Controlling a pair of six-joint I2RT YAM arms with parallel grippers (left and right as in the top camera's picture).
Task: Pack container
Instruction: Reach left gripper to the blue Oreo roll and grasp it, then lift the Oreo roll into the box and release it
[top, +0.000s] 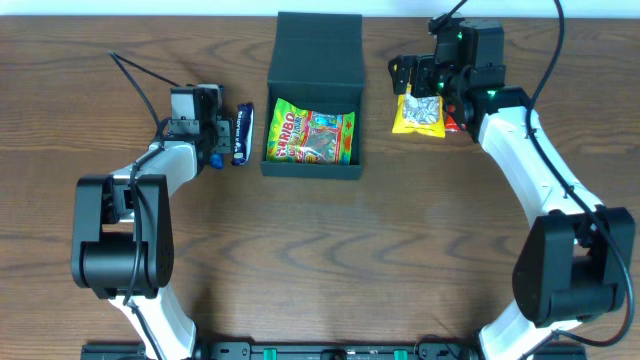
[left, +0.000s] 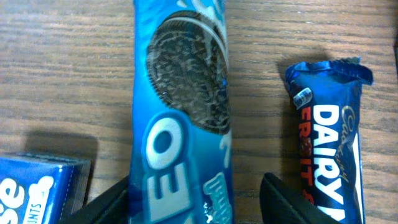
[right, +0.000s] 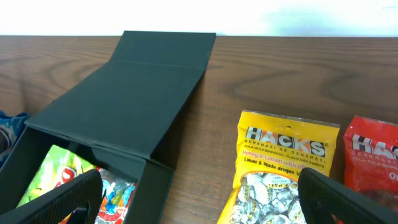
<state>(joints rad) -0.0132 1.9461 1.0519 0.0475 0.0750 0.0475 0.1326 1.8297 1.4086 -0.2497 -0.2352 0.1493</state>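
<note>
The dark teal container (top: 272, 165) stands at the back middle with its flap lid (top: 318, 45) folded open. A colourful Haribo bag (top: 310, 137) lies inside. My left gripper (top: 214, 135) is open, its fingers (left: 196, 208) on either side of a blue Oreo packet (left: 183, 124) lying on the table. My right gripper (top: 425, 78) is open and empty, its fingers (right: 205, 205) wide apart over the gap between the container (right: 143, 106) and a yellow Hacks bag (right: 280, 168).
A Dairy Milk bar (left: 329, 143) lies right of the Oreo packet and a blue box (left: 37, 186) lies left of it. A dark blue packet (top: 241, 133) shows beside the left gripper. A red Hacks bag (right: 373, 162) lies right of the yellow bag (top: 418, 115).
</note>
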